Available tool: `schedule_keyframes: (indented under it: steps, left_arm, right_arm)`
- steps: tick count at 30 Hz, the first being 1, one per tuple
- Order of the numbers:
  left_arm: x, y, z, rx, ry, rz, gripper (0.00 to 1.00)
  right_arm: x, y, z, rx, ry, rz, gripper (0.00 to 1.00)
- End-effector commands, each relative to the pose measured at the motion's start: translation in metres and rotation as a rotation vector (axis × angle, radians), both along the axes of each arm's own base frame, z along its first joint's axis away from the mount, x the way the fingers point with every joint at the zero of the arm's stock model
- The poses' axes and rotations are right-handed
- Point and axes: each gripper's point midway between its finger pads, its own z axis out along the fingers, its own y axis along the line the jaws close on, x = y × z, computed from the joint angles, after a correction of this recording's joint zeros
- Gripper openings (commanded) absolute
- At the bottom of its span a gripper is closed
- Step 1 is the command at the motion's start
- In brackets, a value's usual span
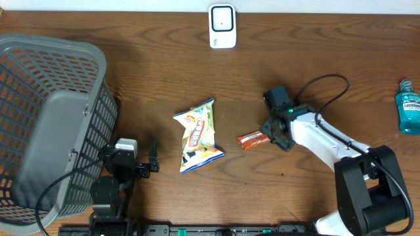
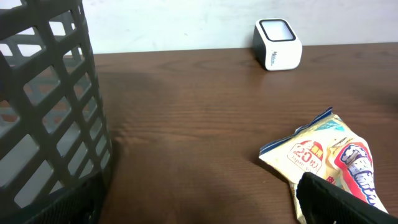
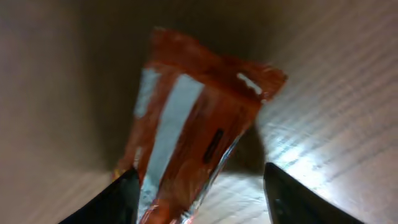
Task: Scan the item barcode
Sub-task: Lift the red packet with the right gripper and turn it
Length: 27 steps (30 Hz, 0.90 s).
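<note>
Right fingers (image 3: 121, 199) stand spread astride the orange packet (image 3: 186, 124) on the tabletop (image 1: 315, 59); left fingers (image 2: 339, 202) gape wide, empty.

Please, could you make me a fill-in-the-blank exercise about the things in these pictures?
1. The grey basket stands on the robot's ___ side.
2. The open hand around the orange packet belongs to the ___ arm.
3. The mouthwash bottle is ___ in colour.
Missing words: left; right; blue.
</note>
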Motion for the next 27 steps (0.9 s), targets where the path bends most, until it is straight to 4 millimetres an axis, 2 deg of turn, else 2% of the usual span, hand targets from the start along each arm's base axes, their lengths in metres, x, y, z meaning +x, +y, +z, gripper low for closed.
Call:
schedule_keyframes:
  steps: [1,4,8,13,15,16,18,22,24,27]
  left_arm:
    - [-0.001,0.001,-0.016,-0.003,0.038,0.004,0.98]
    - [-0.001,0.001,-0.016,-0.003,0.038,0.004,0.98]
    - [-0.001,0.001,-0.016,-0.003,0.038,0.004,0.98]
    - [-0.001,0.001,-0.016,-0.003,0.038,0.004,0.98]
    - [-0.001,0.001,-0.016,-0.003,0.038,0.004,0.98]
    - [-0.001,0.001,-0.016,-0.003,0.038,0.004,0.98]
    - [-0.001,0.001,-0.016,-0.003,0.038,0.004,0.98]
    - [-0.001,0.001,-0.016,-0.003,0.038,0.004,0.98]
    - [-0.001,0.001,-0.016,-0.003,0.038,0.004,0.98]
    - [-0.001,0.001,-0.016,-0.003,0.038,0.004,0.98]
  right_arm:
    - [-0.018,-0.015,-0.015,-0.042,0.052,-0.016,0.67]
    - [-0.019,-0.019,-0.02,-0.037,0.059,0.047,0.7]
    - [-0.013,-0.022,-0.029,-0.025,0.038,0.087,0.65]
    - [0.001,-0.015,-0.043,-0.001,0.007,0.152,0.34]
    - [0.004,-0.009,-0.046,0.026,0.003,0.2,0.18]
    - [0.007,-0.005,-0.046,0.04,-0.008,0.237,0.02]
    - [0.013,0.002,-0.043,0.071,-0.034,0.314,0.01]
    - [0.027,0.034,-0.017,0.239,-0.144,0.537,0.01]
    - [0.033,0.055,0.014,0.372,-0.26,0.695,0.01]
    - [0.035,0.075,0.062,0.494,-0.439,0.897,0.01]
